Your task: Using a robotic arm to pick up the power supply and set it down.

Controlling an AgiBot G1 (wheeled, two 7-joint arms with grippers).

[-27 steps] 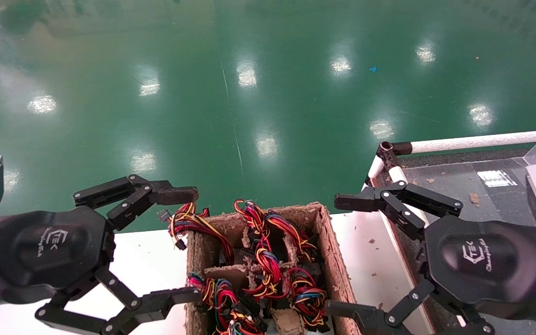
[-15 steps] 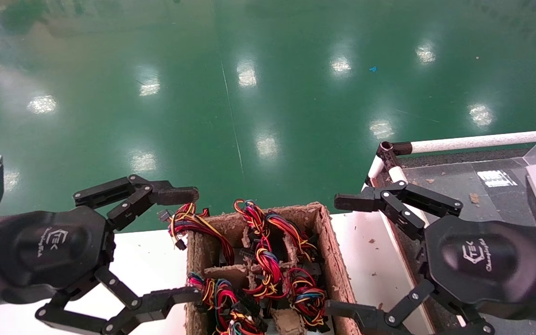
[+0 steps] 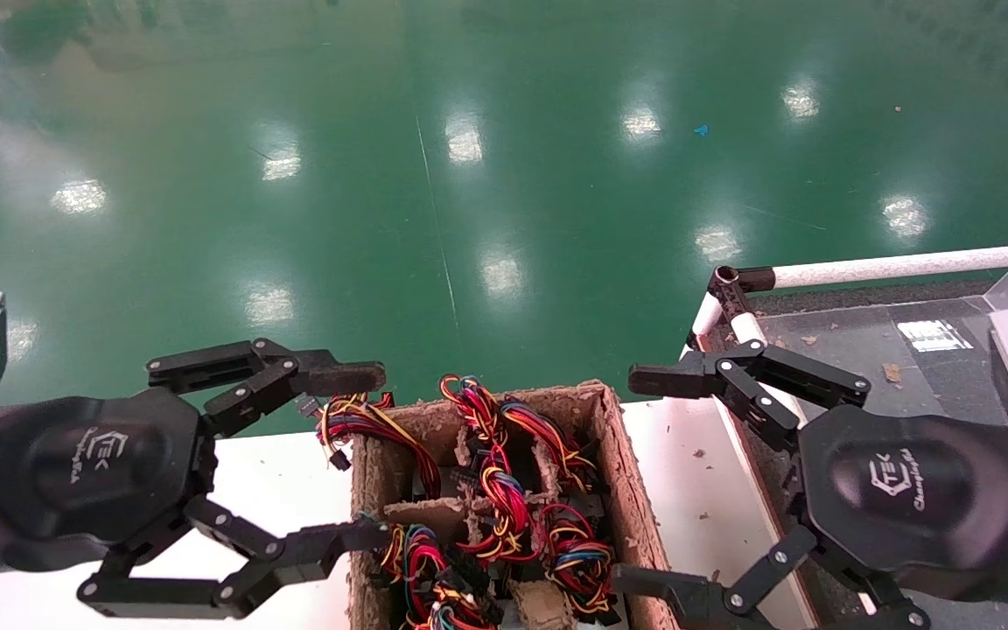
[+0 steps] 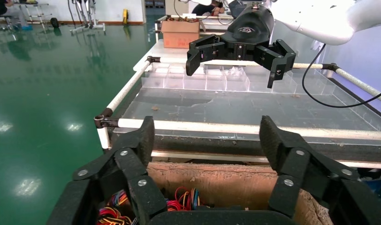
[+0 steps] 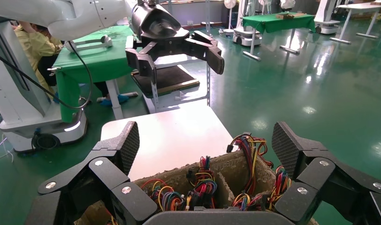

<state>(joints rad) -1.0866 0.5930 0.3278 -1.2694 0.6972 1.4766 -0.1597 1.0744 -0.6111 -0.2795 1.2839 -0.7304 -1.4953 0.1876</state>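
Observation:
A brown pulp carton (image 3: 625, 490) stands on the white table between my two grippers. Its cells hold power supplies; only their red, yellow, orange and blue wire bundles (image 3: 497, 477) show, and the grey bodies are hidden. One bundle (image 3: 355, 420) hangs over the carton's left wall. My left gripper (image 3: 379, 456) is open at that left wall, one finger past the far corner and one at the near cell. Open too, my right gripper (image 3: 629, 478) sits at the carton's right wall. The wires (image 5: 179, 187) and the left gripper (image 5: 174, 47) also appear in the right wrist view.
To the right stands a rack with white tube rails (image 3: 906, 262) and a clear plastic sheet (image 4: 254, 105). The white table (image 3: 276, 472) has bare room left of the carton. Green floor (image 3: 469, 175) lies beyond. A cardboard box (image 4: 179, 35) sits far off.
My left gripper's fingers have drawn a little closer together and edged towards the carton. The right gripper has not moved.

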